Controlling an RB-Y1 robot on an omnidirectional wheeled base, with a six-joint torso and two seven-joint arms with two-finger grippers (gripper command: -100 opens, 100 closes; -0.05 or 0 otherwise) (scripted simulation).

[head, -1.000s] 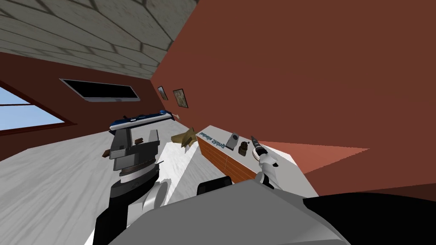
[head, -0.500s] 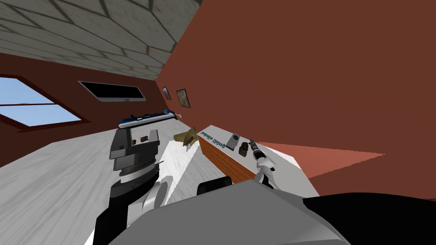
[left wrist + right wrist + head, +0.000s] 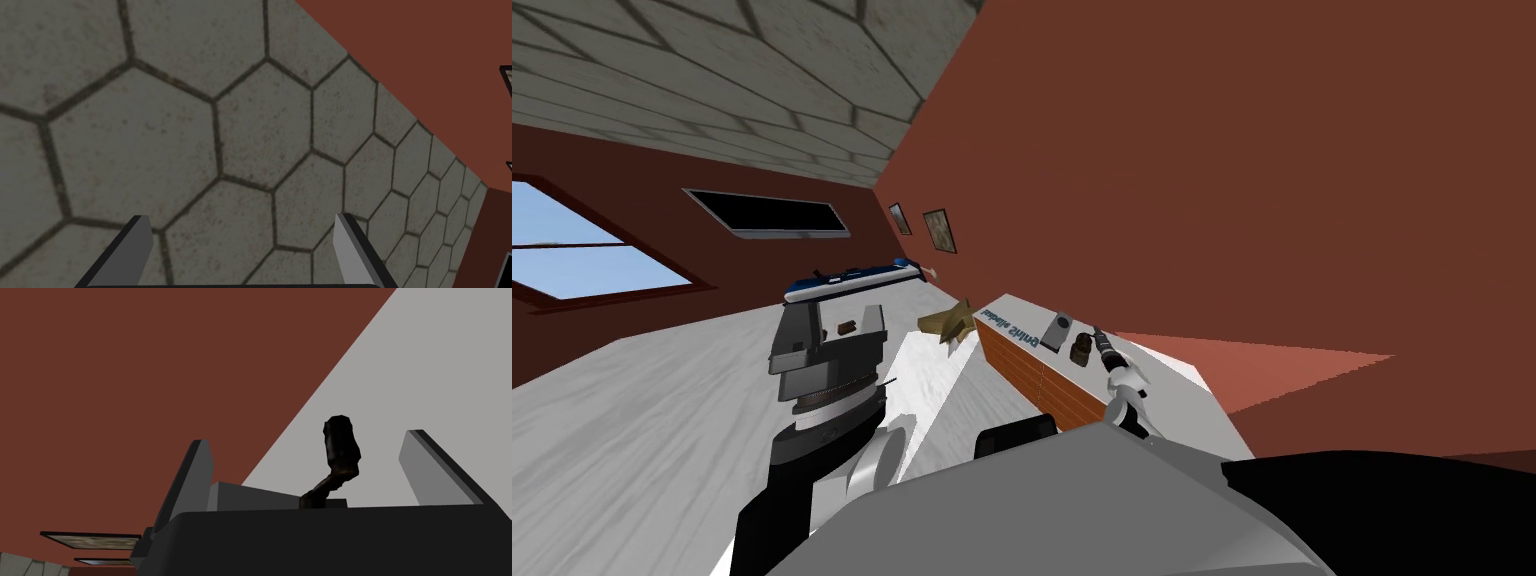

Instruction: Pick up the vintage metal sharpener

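Observation:
The sharpener (image 3: pixel 1082 349) is a small dark brown thing with a crank, standing on the white top (image 3: pixel 1184 402) of a cabinet with an orange front. My right gripper (image 3: pixel 1103 343) is right beside it, fingers open. In the right wrist view the sharpener's dark crank handle (image 3: pixel 341 450) rises between the two fingers of that gripper (image 3: pixel 306 438), nearer the right-hand one and touching neither. My left gripper (image 3: pixel 834 326) is held up high on my left, open with nothing between its fingers (image 3: pixel 142 235).
A grey box (image 3: pixel 1057 332) stands on the cabinet top just past the sharpener, also visible as a grey block (image 3: pixel 250 495) by my right fingers. A red-brown wall (image 3: pixel 1262 180) runs close behind the cabinet. A tan object (image 3: pixel 949 321) lies beyond the cabinet's far end.
My right gripper has moved along the cabinet top up to the sharpener. The head camera has swung a little. The left arm has stayed where it was.

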